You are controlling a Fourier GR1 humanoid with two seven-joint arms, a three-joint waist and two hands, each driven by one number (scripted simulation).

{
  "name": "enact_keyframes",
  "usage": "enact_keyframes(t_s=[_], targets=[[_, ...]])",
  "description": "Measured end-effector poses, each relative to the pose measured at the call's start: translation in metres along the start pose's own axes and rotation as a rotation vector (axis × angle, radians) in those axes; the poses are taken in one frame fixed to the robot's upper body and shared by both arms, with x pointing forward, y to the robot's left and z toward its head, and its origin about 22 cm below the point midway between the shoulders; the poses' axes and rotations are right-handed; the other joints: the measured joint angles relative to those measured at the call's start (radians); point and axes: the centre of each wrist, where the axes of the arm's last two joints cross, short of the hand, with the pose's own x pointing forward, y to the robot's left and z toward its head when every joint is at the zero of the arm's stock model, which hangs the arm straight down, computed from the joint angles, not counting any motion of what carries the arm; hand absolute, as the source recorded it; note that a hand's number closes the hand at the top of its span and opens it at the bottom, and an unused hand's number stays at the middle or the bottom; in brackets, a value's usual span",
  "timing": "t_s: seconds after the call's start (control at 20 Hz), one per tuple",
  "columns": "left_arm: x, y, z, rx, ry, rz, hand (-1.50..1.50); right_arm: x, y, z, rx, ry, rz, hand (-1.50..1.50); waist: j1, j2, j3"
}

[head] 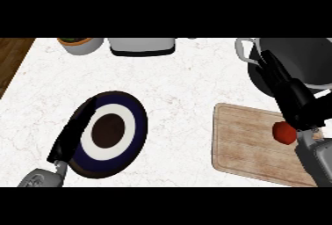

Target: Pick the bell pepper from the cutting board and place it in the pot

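A red bell pepper [283, 132] lies on the wooden cutting board [250, 140] near its right side. My right hand [295, 94] stretches from the lower right across the board's far corner, its straight fingers [270, 63] lying over the rim of the dark pot [304, 55] at the back right. The pepper sits just left of that hand's wrist, touching or nearly touching it; nothing is curled round it. My left hand [68, 138] rests open along the left rim of a plate.
A navy, white and brown plate [130, 132] lies left of centre. At the back stand a grey appliance [142, 46] and a small planter [81, 45]. The counter's left edge [16, 70] borders wood. The pot has a pale handle [243, 46].
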Motion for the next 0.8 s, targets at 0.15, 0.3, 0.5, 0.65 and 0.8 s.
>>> enact_keyframes(t_s=[0.15,0.3,0.5,0.65,0.8], targets=[[0.0,-0.008,-0.001,-0.025,0.004,0.032,0.0,-0.016,-0.007,0.01,-0.119,0.083,0.033,1.5,0.011,-0.005,-0.002],[0.0,-0.007,0.0,-0.042,0.01,0.088,0.0,-0.042,-0.031,0.03,-0.312,0.223,0.097,1.5,0.006,-0.007,-0.003],[-0.005,-0.014,0.003,-0.058,0.036,0.149,0.0,-0.056,-0.08,0.053,-0.64,0.243,0.42,-1.5,-0.024,-0.006,-0.011],[-0.008,-0.017,0.005,-0.078,0.05,0.186,0.0,-0.059,-0.073,0.056,-0.85,0.074,0.502,-1.5,-0.023,-0.012,-0.007],[-0.004,-0.016,0.003,-0.102,0.052,0.2,0.0,-0.065,-0.045,0.06,-0.975,-0.058,0.541,-1.5,-0.01,-0.014,-0.006]])
